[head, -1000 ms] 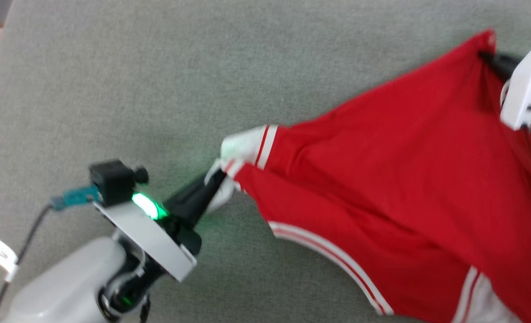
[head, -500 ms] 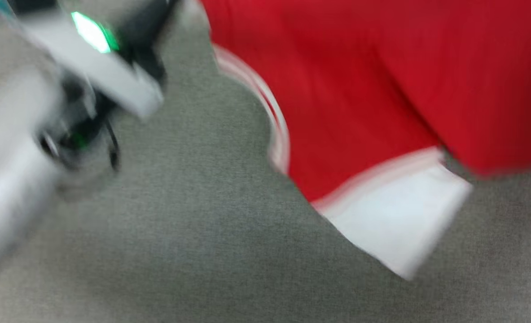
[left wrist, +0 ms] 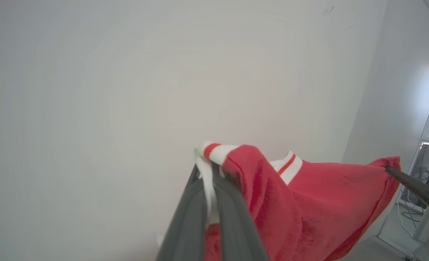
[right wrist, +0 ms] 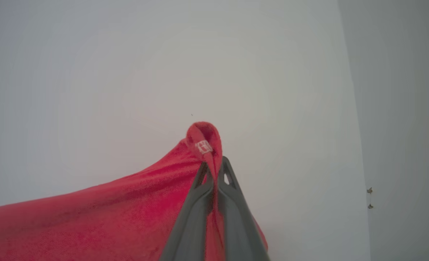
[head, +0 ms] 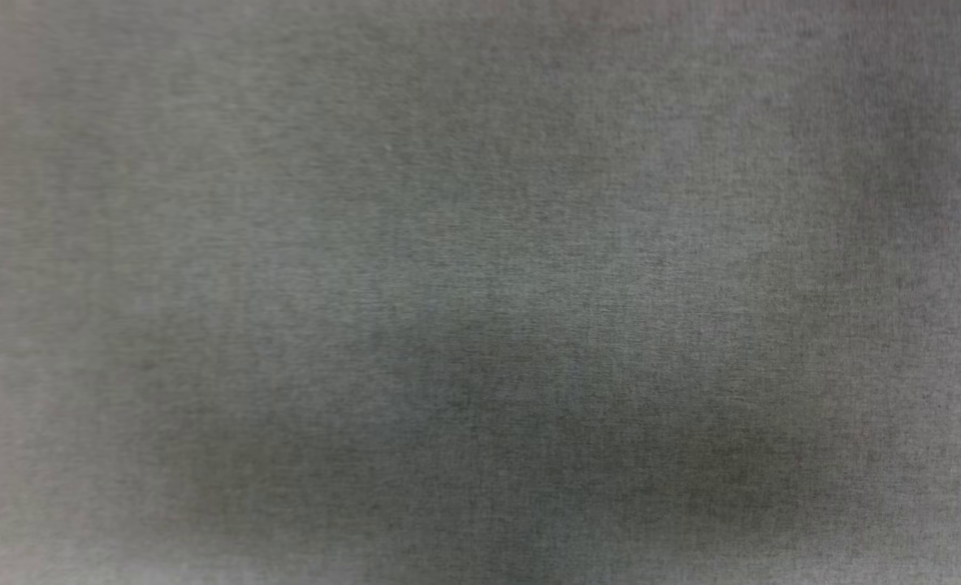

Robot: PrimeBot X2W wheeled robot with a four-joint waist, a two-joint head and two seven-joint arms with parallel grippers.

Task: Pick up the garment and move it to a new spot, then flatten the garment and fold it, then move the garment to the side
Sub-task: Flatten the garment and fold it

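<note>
I'm holding the red knit jersey with white striped-trim sleeves aloft, stretched between both claws: left claw clamped on a white cuff, right claw pinching a red corner. I'm aiming to lower it taut and level onto that blurry grey cloth, probably the desk.

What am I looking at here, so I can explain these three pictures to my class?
A two-armed robot took them. The camera on its head looks down at a blurry grey surface. The other two sit on its wrists, looking along each pair of dark fingers towards a pale wall. The left gripper is shut on the white-and-red trim of a red jersey; the right gripper is shut on a red corner, so the jersey hangs stretched between them.
</note>
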